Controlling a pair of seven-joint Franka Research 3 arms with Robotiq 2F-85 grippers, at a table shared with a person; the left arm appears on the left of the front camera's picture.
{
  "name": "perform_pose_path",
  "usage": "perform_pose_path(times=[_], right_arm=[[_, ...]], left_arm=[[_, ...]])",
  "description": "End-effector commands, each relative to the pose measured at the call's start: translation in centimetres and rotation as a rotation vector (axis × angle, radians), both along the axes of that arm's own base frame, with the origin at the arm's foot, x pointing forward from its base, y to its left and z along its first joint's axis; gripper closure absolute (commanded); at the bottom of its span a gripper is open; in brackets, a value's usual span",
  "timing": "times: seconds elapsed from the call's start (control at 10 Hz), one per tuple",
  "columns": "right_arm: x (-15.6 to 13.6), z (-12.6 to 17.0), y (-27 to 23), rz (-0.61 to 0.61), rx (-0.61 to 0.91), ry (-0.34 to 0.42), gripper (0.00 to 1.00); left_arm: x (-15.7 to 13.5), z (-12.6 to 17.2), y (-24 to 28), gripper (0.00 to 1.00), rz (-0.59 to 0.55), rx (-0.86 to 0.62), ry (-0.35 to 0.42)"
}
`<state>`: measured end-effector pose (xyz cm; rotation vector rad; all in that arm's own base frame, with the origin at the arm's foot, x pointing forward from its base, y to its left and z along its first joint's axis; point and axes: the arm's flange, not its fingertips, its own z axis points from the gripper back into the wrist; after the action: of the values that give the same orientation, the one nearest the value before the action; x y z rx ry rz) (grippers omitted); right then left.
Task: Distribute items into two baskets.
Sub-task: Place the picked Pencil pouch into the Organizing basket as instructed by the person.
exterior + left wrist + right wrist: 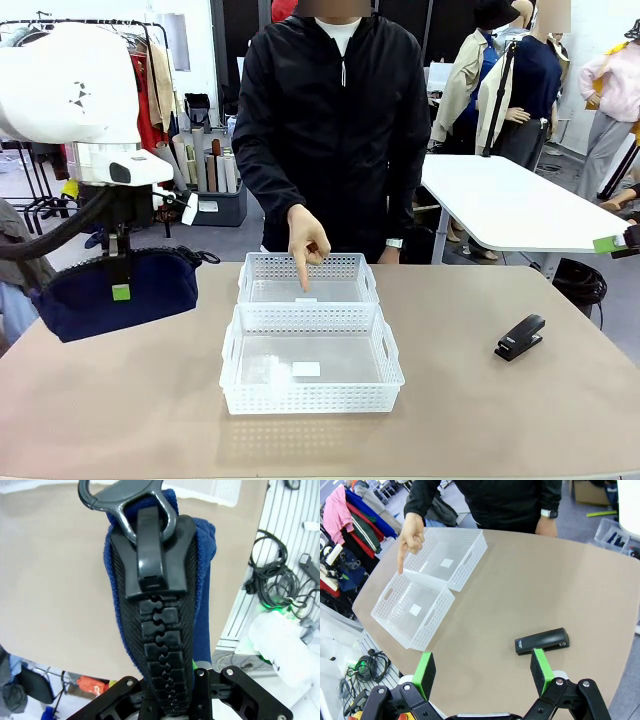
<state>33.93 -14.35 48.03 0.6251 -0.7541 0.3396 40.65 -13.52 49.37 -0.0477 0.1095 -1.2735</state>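
Note:
My left gripper [119, 290] is shut on the navy blue pouch [110, 292], holding it up above the table's left side. Up close in the left wrist view, the pouch [200, 580] hangs between the fingers with its black zipper and ring pull [150, 510] facing the camera. Two white baskets stand end to end mid-table: the near basket [310, 398] and the far basket [262, 268]. A person's hand [307, 245] points a finger down into the far basket [475, 545]. The black stapler [521, 337] lies on the table's right side. My right gripper [482, 672] is open, raised off to the right of the stapler [542, 640].
The person in a black jacket [335, 120] stands at the table's far edge. A second white table [510, 205] is behind on the right. Bare tabletop [480, 420] surrounds the baskets.

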Motion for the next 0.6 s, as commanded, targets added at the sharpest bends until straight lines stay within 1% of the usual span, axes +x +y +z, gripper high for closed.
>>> perform_pose_path(times=[0.0, 0.3, 0.5], right_arm=[[0.0, 0.1, 0.1, 0.002, 0.007, -0.009, 0.0], [0.0, 0.1, 0.1, 0.002, 0.007, -0.009, 0.0], [0.0, 0.1, 0.1, 0.002, 0.007, -0.009, 0.0]], left_arm=[[-1.7, -0.5, -0.5, 1.0, -0.06, -0.042, -0.012], [-1.6, -0.8, -1.4, 1.0, -0.059, -0.026, -0.004], [-1.9, -1.2, -2.6, 1.0, -0.104, -0.042, -0.01]])
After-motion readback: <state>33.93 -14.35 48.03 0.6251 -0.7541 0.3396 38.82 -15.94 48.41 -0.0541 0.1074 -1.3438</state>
